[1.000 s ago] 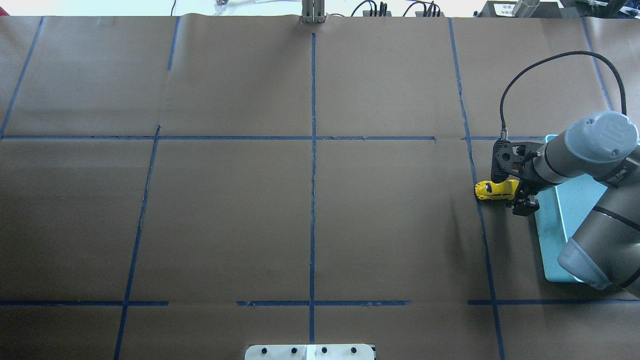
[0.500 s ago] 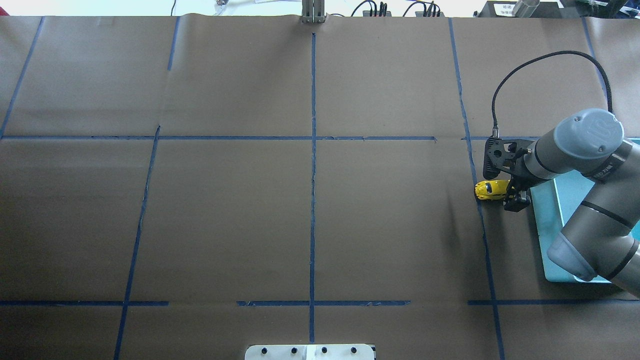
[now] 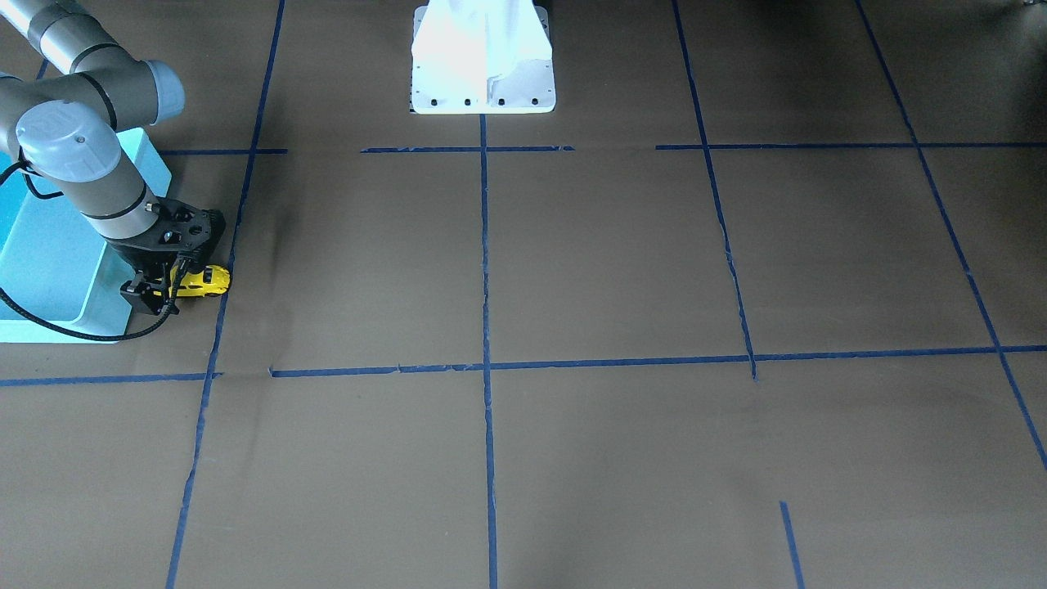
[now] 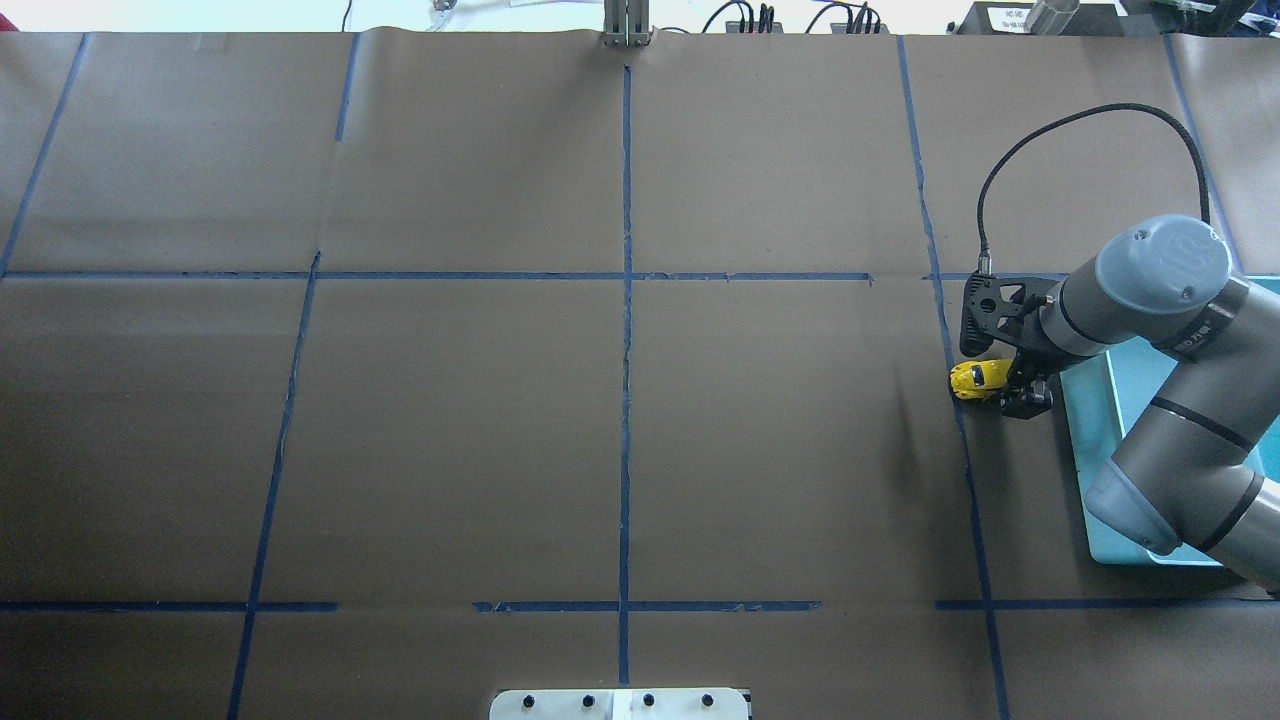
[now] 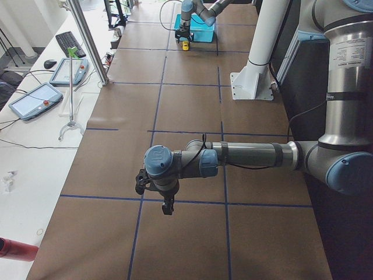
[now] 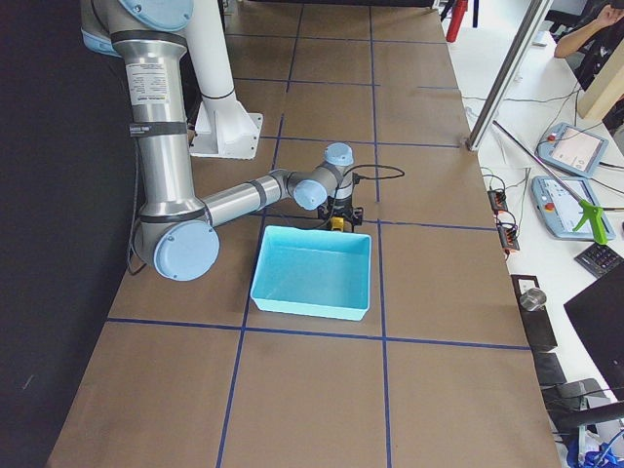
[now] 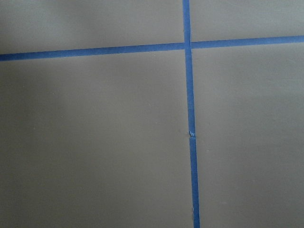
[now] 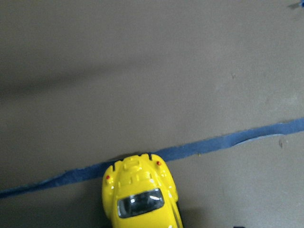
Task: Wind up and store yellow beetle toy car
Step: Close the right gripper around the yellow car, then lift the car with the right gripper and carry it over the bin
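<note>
Yellow car [image 4: 974,379], front hidden by fingers [image 4: 1029,403]

Yellow on brown, ruled in blue.
We see a bright yellow beetle toy car [image 8: 140,197] with a dark window and two small red dots, on a brown-papered counter [image 4: 450,430] gridded with blue tape [image 4: 626,300]. At 3 o'clock from it overhead are the black right end effector [image 4: 1005,380] and a turquoise bin [image 4: 1085,430].
</note>
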Robot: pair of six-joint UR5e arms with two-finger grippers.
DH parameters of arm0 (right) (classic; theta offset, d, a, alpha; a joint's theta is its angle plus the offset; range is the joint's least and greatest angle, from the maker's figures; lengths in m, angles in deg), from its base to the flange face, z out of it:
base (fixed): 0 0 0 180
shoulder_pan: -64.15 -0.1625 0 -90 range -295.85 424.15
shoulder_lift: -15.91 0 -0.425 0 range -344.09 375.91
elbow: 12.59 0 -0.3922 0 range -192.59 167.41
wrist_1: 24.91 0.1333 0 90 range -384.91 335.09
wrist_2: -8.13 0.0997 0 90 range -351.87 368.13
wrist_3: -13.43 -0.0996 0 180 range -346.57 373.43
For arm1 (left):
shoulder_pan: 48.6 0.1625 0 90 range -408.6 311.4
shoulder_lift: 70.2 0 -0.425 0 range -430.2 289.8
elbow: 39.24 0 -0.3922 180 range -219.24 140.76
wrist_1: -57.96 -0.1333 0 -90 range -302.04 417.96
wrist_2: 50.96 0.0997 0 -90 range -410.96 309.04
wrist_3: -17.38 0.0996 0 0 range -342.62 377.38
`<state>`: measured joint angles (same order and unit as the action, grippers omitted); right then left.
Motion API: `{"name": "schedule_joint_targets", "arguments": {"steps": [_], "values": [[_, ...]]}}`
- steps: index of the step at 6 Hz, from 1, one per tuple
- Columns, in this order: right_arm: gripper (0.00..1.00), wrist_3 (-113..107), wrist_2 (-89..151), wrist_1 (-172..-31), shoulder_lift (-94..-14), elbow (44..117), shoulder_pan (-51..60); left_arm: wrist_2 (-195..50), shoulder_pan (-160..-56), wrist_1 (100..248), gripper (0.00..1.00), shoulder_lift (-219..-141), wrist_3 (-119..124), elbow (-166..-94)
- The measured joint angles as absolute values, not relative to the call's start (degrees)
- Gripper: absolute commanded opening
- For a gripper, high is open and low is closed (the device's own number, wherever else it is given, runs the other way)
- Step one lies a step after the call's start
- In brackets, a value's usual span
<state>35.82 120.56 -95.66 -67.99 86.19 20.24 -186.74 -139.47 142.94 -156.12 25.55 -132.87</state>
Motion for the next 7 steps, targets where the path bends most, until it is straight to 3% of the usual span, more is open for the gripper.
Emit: {"name": "schedule_joint_targets", "arguments": {"steps": [2,5,7], "values": [[0.15,35.64,121.28,-95.66,-68.00,86.01,20.21,-186.75,-139.47,142.95,1.00,-156.12,25.55,-132.66],[0.01,35.06,125.34,-95.96,-68.02,89.20,18.67,-186.76,-139.47,142.96,1.00,-156.16,25.55,-132.59],[0.00,35.49,130.62,-96.13,-69.17,92.77,14.19,-186.76,-139.44,142.95,1.00,-156.19,25.55,-132.50]]}}
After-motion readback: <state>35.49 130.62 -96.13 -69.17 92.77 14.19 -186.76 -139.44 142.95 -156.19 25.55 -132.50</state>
